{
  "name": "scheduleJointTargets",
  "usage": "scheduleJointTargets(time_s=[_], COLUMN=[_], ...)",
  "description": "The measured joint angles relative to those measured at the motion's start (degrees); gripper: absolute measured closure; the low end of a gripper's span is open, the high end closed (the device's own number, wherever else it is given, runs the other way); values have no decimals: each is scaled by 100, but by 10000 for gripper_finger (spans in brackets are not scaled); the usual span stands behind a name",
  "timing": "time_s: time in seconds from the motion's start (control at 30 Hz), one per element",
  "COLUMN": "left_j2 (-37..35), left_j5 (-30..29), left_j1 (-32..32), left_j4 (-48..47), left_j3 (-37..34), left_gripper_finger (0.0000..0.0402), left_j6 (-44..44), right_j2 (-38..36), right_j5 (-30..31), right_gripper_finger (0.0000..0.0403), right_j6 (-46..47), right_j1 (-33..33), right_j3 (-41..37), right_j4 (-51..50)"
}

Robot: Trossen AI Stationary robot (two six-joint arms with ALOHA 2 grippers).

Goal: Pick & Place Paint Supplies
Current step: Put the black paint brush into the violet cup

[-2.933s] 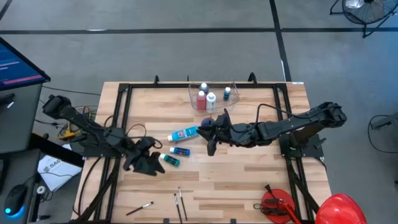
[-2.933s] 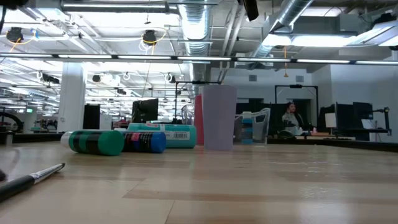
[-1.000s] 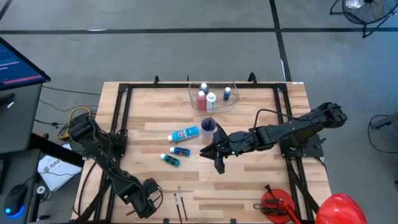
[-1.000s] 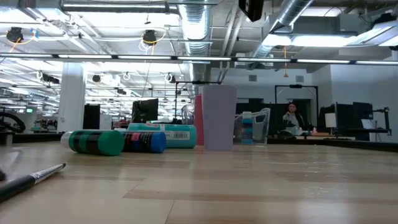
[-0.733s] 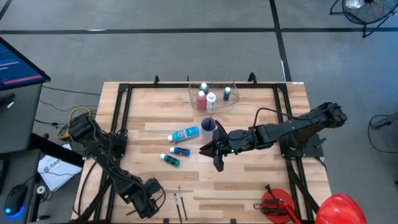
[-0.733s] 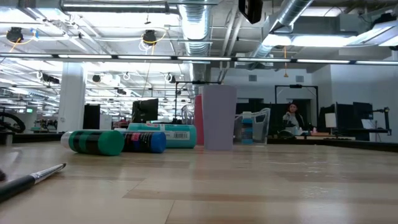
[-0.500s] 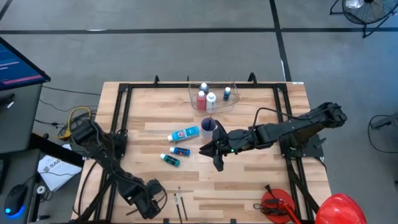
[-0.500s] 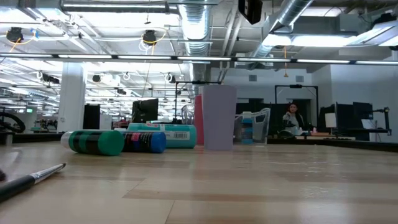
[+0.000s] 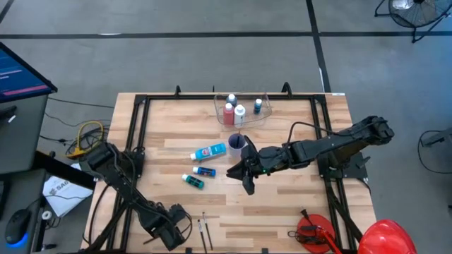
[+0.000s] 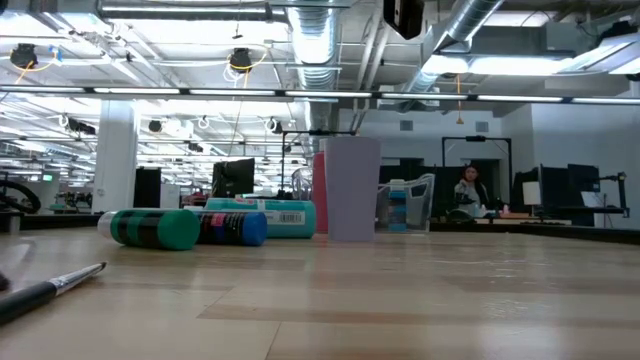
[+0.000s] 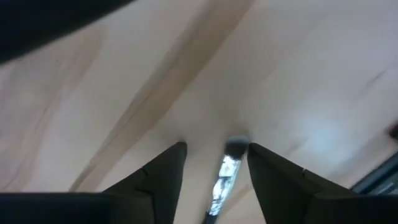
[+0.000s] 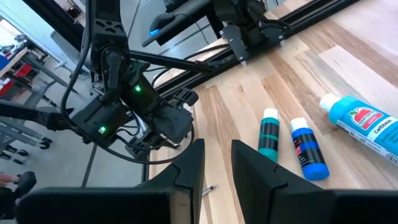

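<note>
The wooden table (image 9: 282,204) sits inside a black frame (image 9: 141,127), and the clear plastic tub (image 9: 242,111) at its twelve o'clock edge already holds a few small bottles. The right arm reaches in from three o'clock; its right gripper (image 9: 244,178) hangs just past table centre, beside the small cup (image 9: 236,143), jaws set narrowly apart with nothing between them. The left arm folds down from nine o'clock to the seven o'clock corner, where the left gripper (image 11: 214,163) is low over the wood with its jaws spread either side of a thin brush (image 11: 225,177), not yet pinching it. Still loose near the centre are the larger light blue tube (image 9: 209,152), the blue bottle (image 9: 205,171) and the teal bottle (image 9: 192,181); two more brushes (image 9: 204,229) lie at six o'clock. The step in hand looks like picking up that brush. To do it well, the fingers should stay centred over the shaft, come right down to the wood and close gently, since so slim a handle can roll or slip out sideways. Room is tight there: the table's near edge and the frame rail are close to the gripper, so a straight lift seems safest. From there the path toward twelve o'clock must pass around the three loose bottles and the waiting right arm.
</note>
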Motion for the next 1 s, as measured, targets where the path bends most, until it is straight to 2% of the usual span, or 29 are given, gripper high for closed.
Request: scheduleJointTargets(time_s=[0.37,0.53,0.63,0.77,1.0], left_j2=[75,75,34,-172,-1023], left_j5=[270,431,391,-54,-1516], left_j1=[52,222,294,349,396], left_j4=[-392,-468,-469,-563,-509], left_j3=[4,4,1,-88,-127], left_gripper_finger=[317,380,390,397,401], left_j6=[-11,-14,-19,-24,-479], right_j2=[0,0,0,0,0], right_j5=[0,1,1,0,-2], right_gripper_finger=[330,330,330,330,330], right_j6=[119,209,209,209,209], right_j1=[-27,-27,-27,-27,-27], right_j3=[0,0,0,0,0], right_j4=[4,4,4,4,4])
